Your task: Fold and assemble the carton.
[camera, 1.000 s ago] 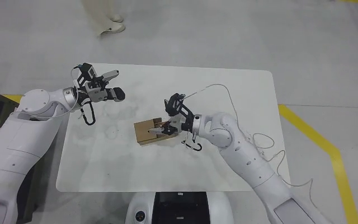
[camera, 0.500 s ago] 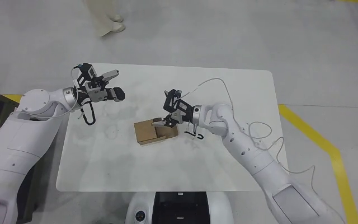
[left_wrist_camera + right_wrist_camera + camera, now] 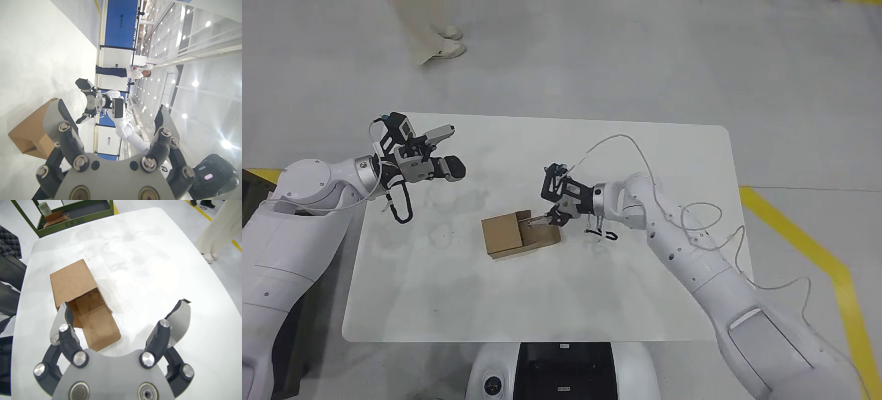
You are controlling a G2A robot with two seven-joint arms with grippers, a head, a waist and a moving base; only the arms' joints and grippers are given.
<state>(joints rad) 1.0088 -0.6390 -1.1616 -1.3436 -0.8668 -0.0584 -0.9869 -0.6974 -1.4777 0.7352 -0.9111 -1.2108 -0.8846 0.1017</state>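
- Two grippers are hanging over one table (image 3: 642, 290), both spread wide and grasping nothing.
- The carton (image 3: 514, 234) is lying on its side near the middle of the table, its open mouth facing the right edge.
- The right gripper (image 3: 545, 207) is sitting at that mouth. One finger (image 3: 65, 313) is resting at or just beside the mouth's edge, and the other is hanging over bare table, apart from the cardboard.
- The left gripper (image 3: 451, 150) is hovering above the table toward the far left corner, well apart from the carton.
- The step in hand is looking like the closing of the open end. The long tuck flap (image 3: 102, 330) is lying flat on the table, sticking out from the mouth, with a small side flap (image 3: 76, 323) poking out beside it.
- The next move is probably calling for the side flap to be pushed inward first, then the long tuck flap to be lifted and tucked in. The left gripper would likely be needed to steady the body, since light cardboard may slide under a push.
- Whether the finger is actually touching the cardboard is hard to make out.
- The carton's far end is facing away, so I cannot tell whether it is closed.
- In the right wrist view the gripper's own body is cutting off the long tuck flap's tip.
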